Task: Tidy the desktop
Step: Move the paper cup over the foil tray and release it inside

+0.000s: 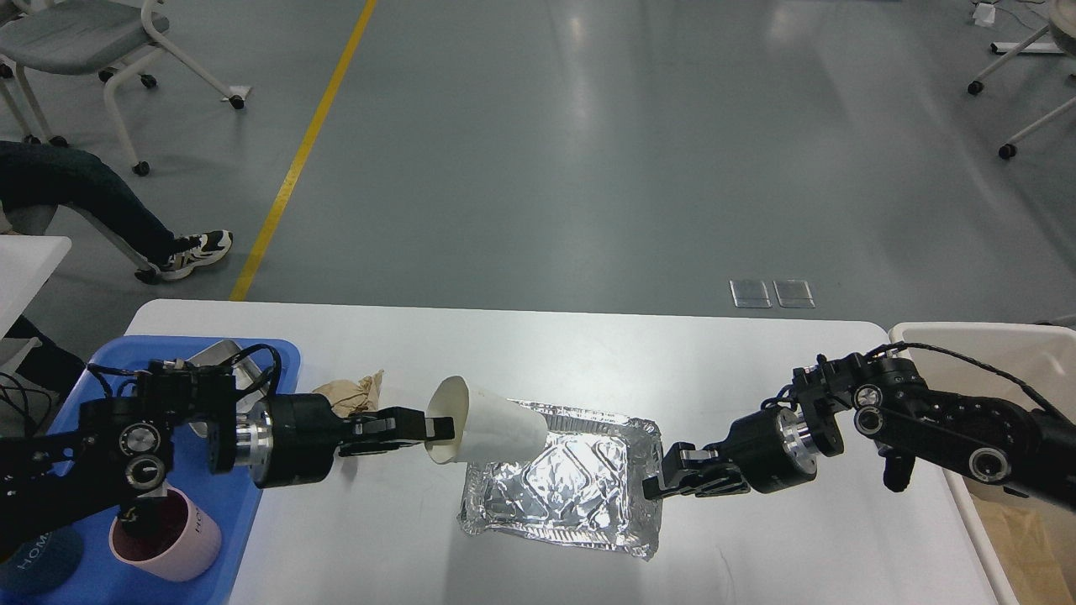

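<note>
Left of the foil tray point(561, 483), one blue tray point(252, 538) holds one pink mug point(168, 538); one crumpled brown paper point(353, 391) lies beside it. Left hand point(437, 428) is clamped on one white paper cup point(492, 430), its long axis pointing rightward over the foil tray on the desk point(588, 353). Right hand point(660, 479) grips the tray's right rim; one beige bin point(1009, 344) stands beyond.

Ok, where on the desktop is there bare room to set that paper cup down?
The desktop is bare along its far edge, beyond the foil tray, and at the near edge between blue tray and foil tray. It is crowded mid-table: left gripper pinching the paper cup, crumpled brown paper, right gripper at the foil's edge.
</note>
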`<state>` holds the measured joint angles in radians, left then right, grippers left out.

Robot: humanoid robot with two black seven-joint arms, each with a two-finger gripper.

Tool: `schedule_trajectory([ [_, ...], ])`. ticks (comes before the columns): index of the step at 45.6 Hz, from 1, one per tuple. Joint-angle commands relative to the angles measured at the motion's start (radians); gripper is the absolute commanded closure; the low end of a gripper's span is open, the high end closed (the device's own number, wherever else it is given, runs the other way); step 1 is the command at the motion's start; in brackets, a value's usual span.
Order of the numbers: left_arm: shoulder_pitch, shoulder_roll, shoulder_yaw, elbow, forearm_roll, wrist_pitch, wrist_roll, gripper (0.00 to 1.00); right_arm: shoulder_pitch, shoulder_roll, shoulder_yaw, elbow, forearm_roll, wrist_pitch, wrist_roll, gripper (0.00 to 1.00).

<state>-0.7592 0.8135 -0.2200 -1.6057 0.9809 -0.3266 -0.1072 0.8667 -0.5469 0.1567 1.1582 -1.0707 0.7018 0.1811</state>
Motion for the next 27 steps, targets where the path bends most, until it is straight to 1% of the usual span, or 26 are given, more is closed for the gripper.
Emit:
schedule_trajectory([
  [1, 0.018, -0.077, 0.001, 0.053, 0.008, 0.000, 0.000, 0.98, -0.002, -0.007, 0.007, 0.029, 0.000, -0.004, 0.000, 1.00],
  [7, 0.008, -0.142, 0.044, 0.110, 0.012, 0.000, 0.001, 0.98, -0.002, -0.022, 0.009, 0.037, 0.000, -0.004, 0.000, 1.00],
  [14, -0.009, -0.189, 0.054, 0.138, 0.012, -0.002, 0.003, 0.97, -0.002, -0.024, 0.009, 0.041, 0.000, -0.004, 0.000, 1.00],
  [18, -0.031, -0.211, 0.076, 0.155, 0.012, 0.000, 0.007, 0.92, -0.003, -0.019, 0.009, 0.040, 0.000, -0.005, 0.000, 1.00],
  [20, -0.038, -0.232, 0.082, 0.164, 0.010, 0.000, 0.012, 0.86, -0.003, -0.018, 0.009, 0.041, 0.000, -0.005, 0.000, 1.00],
  [21, -0.041, -0.241, 0.082, 0.168, 0.009, 0.001, 0.014, 0.81, -0.003, -0.018, 0.010, 0.041, 0.000, -0.005, 0.000, 1.00],
  [24, -0.046, -0.267, 0.082, 0.176, 0.007, 0.012, 0.014, 0.57, -0.003, -0.016, 0.010, 0.043, 0.000, -0.007, 0.000, 1.00],
  [25, -0.048, -0.273, 0.080, 0.176, 0.004, 0.020, 0.014, 0.50, -0.003, -0.015, 0.010, 0.044, 0.000, -0.008, -0.002, 1.00],
  [27, -0.051, -0.286, 0.080, 0.176, -0.001, 0.034, 0.014, 0.43, -0.003, -0.013, 0.010, 0.051, 0.000, -0.008, -0.002, 1.00],
])
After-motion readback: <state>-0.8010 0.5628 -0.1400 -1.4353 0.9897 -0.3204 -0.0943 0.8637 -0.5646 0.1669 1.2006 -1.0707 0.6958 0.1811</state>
